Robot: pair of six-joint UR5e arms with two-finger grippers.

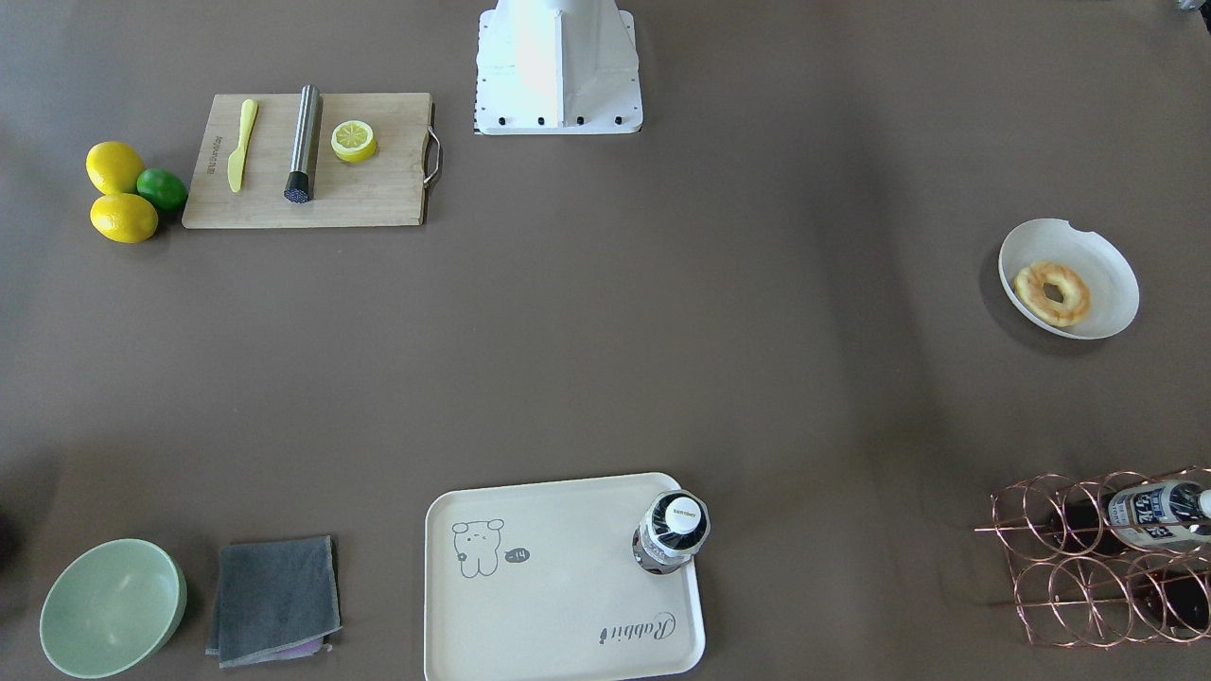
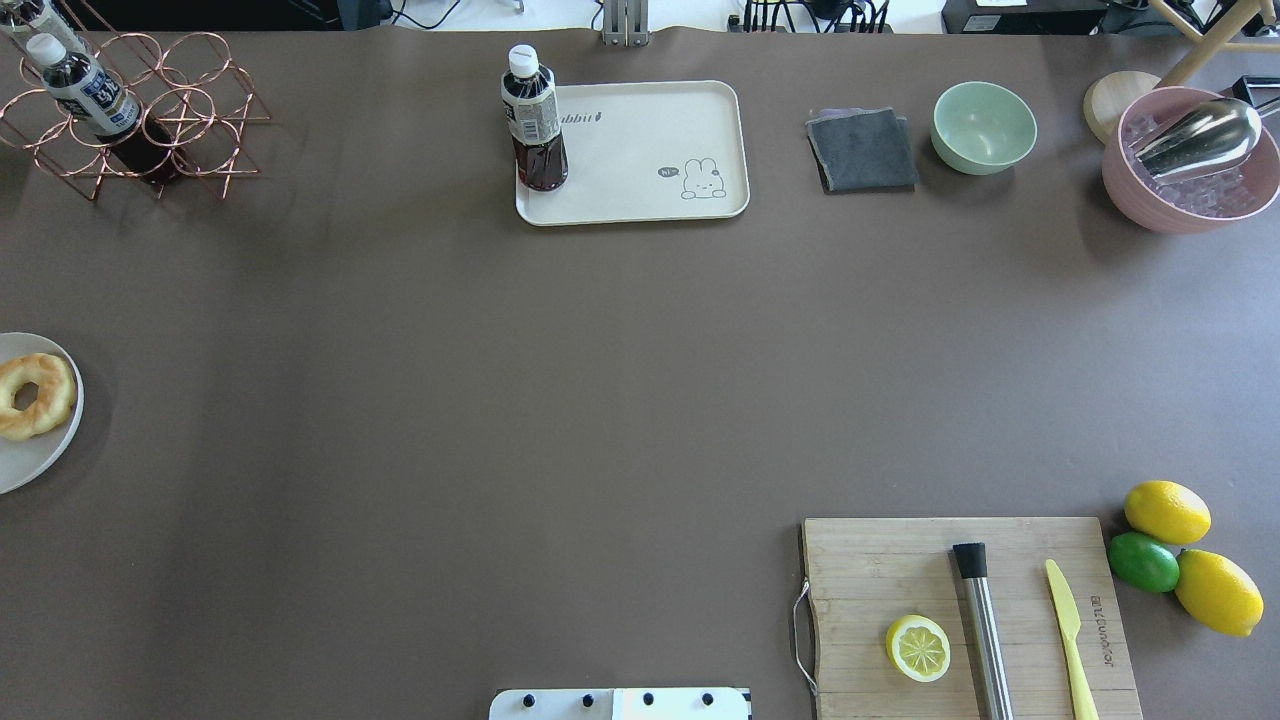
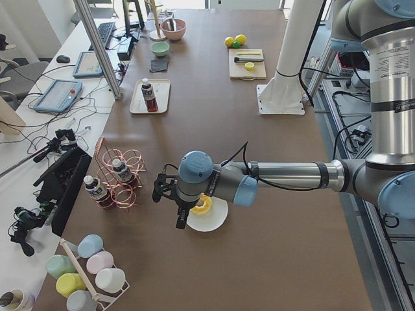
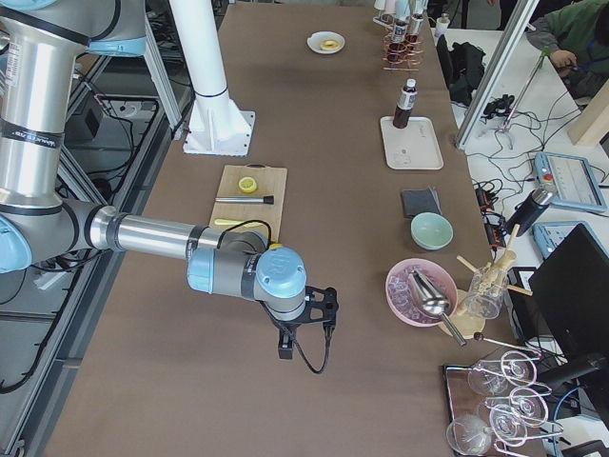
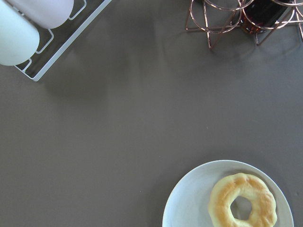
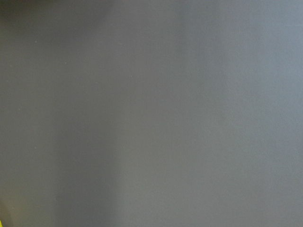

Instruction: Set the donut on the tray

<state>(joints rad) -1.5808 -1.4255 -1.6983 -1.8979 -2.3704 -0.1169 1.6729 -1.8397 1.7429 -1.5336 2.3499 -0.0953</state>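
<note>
One left arm near donut, side-view only.

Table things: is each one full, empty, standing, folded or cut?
Dark white-capped plastic bottle: upright, capped, on cream rectangular tray.
Golden ring-shaped donut: lying on round white plate, not on the tray.
Mint green bowl: upright, empty.
Grey cloth: folded flat.
Yellow lemon half: cut face up.

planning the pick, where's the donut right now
In the front-facing view the donut lies on the white notched plate at mid-right, the robot's left side, nearest the copper wire rack.
</note>
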